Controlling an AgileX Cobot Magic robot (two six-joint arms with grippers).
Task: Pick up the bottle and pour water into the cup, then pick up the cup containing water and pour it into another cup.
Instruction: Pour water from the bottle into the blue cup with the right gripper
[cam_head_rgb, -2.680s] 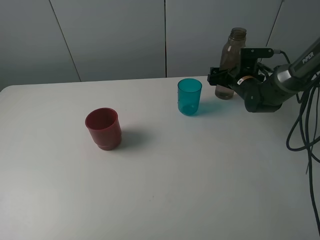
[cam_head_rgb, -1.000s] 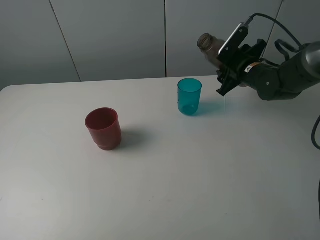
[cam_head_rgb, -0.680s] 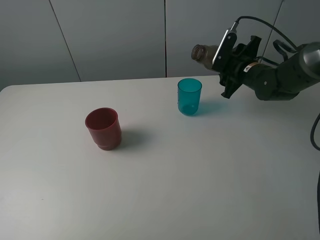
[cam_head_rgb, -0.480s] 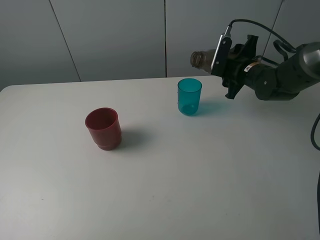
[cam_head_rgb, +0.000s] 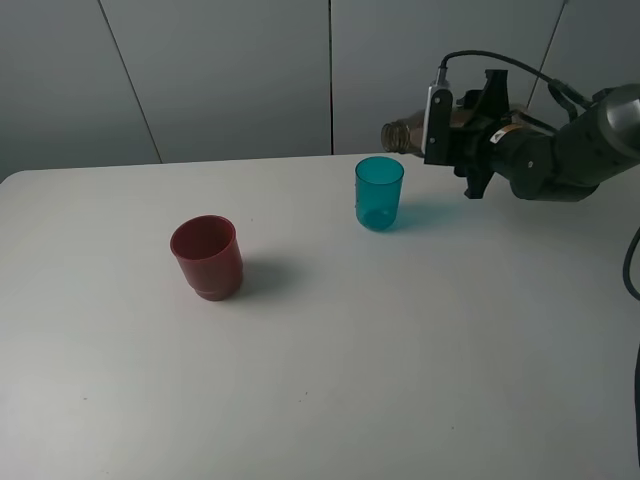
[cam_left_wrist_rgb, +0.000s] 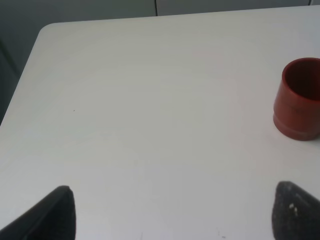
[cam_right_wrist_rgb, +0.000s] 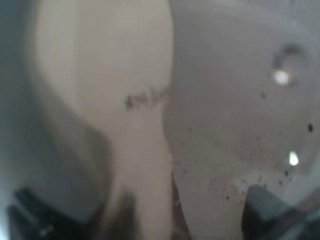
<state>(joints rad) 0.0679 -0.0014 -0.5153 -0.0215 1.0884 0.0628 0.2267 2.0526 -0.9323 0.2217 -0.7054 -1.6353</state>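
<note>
On the left of the tabletop (cam_head_rgb: 400, 350): red cup (cam_head_rgb: 207, 257), upright — left gripper (cam_left_wrist_rgb: 170, 215) clear of it, jaws spread wide, empty.
Centre-right: teal cup (cam_head_rgb: 379, 193), upright.
Above, just right: bottle (cam_head_rgb: 400, 131) tipped near-level, mouth over the teal cup's side — right gripper (cam_head_rgb: 442, 127) clamped around it.

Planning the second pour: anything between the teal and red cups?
No, only bare table between teal cup and red cup, in the exterior high view.

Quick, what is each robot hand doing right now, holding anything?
Left gripper: jaws open, holding nothing.
Right gripper: shut on the bottle, tipped toward the teal cup.
</note>
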